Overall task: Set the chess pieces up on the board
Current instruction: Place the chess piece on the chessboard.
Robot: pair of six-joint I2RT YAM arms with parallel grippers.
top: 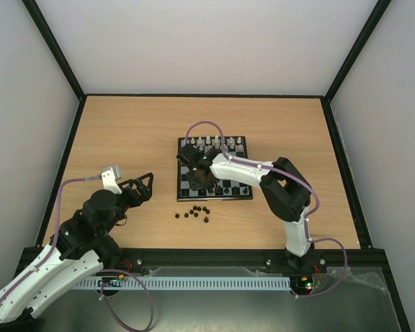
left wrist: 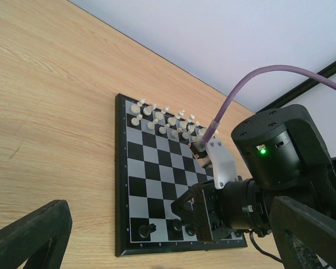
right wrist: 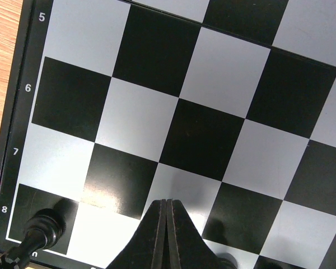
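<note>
Right gripper (right wrist: pixel 166 206) hangs clenched over the board (top: pixel 214 198), nothing visible in it; left gripper (top: pixel 146 187) stands released, lower left. Black chess pieces (top: pixel 194 212) lie just below the board: probably light, slippery; pinch at the waist.

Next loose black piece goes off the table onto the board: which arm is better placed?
Probably right: the right gripper, shut, hangs over the near rows of the board, just beyond the loose black pieces. The left gripper, open, is off to that board's left.
</note>
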